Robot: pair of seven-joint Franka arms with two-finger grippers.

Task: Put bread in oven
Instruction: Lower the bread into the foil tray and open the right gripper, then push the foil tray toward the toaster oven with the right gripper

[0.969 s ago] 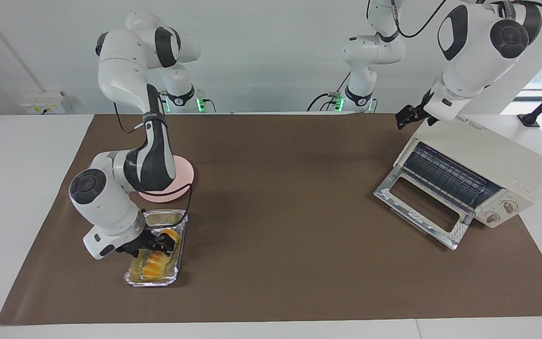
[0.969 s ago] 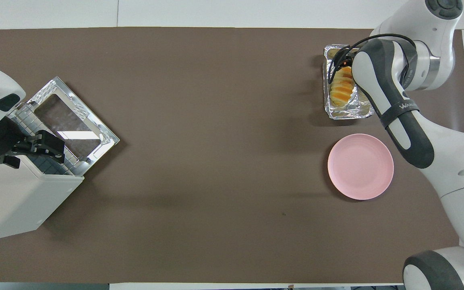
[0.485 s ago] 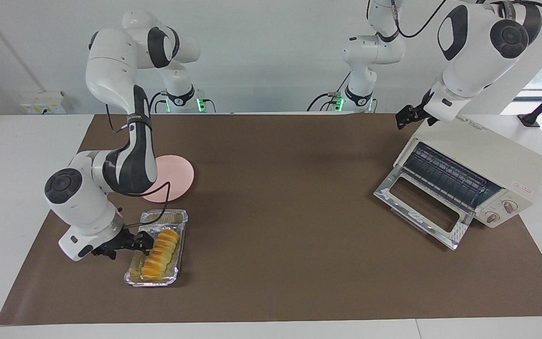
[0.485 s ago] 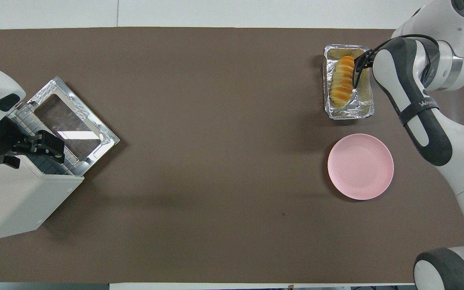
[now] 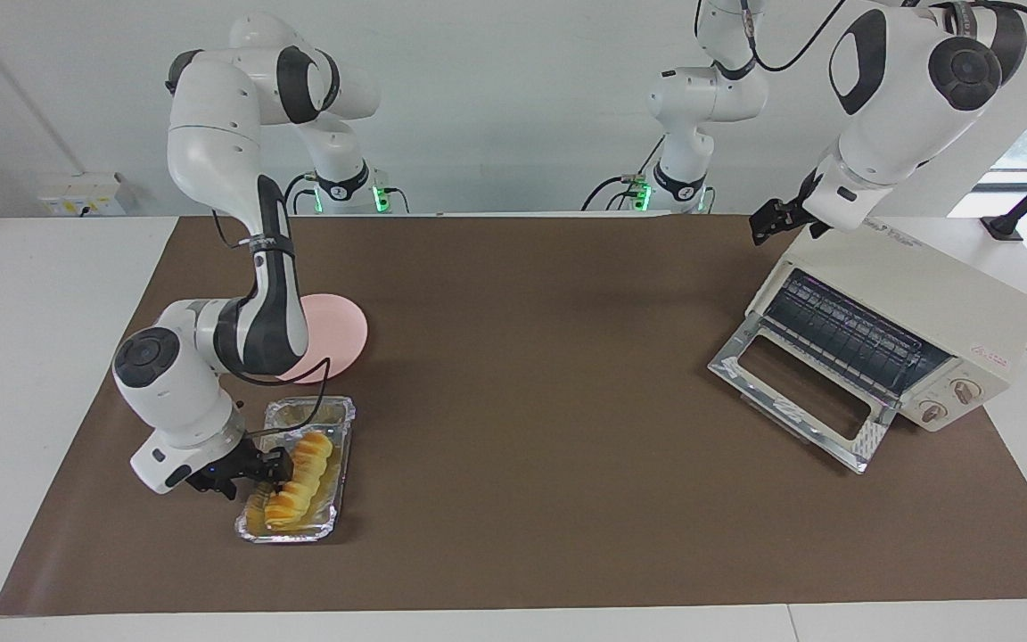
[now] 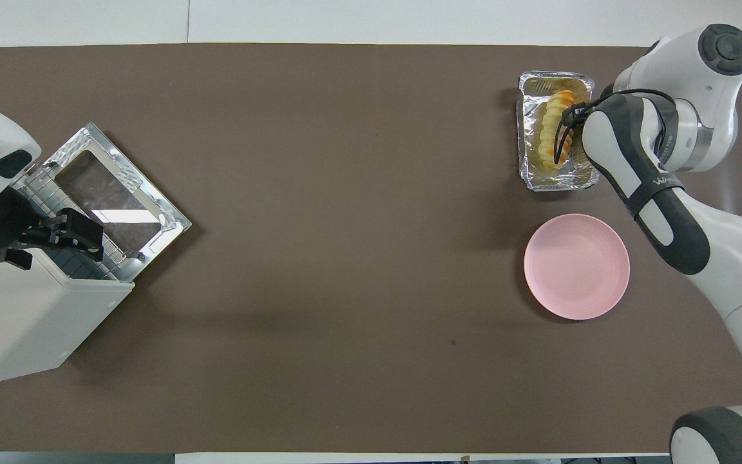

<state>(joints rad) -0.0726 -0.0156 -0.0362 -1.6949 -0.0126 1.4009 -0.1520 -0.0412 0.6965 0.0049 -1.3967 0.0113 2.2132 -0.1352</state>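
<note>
Two white-and-black jointed robot arms are working at a table covered by a matte brown mat (image 5: 531,499).

Item one: a small ridged yellow-orange bread loaf (image 5: 301,477), segmented like slices, is lying in a crinkled silver foil tray (image 5: 335,428) toward the right arm's end of the table. It is sitting tilted along the tray's length.

Item two: the right gripper (image 5: 271,465) is reaching low into the tray and touching the loaf's side; whether its black fingers are gripping the loaf or merely closing around it I cannot tell.

Item three: a smooth round pink plate (image 6: 576,267) is lying just beside the tray, nearer to the robots.

Item four: a boxy cream-white toaster oven (image 5: 915,303) is standing toward the left arm's end, its glass drop-down door (image 5: 799,392) hanging open and its dark wire rack (image 5: 852,334) showing.

Item five: the left gripper (image 5: 768,223) is hovering over the oven's top corner, claw spread wide and holding nothing.
</note>
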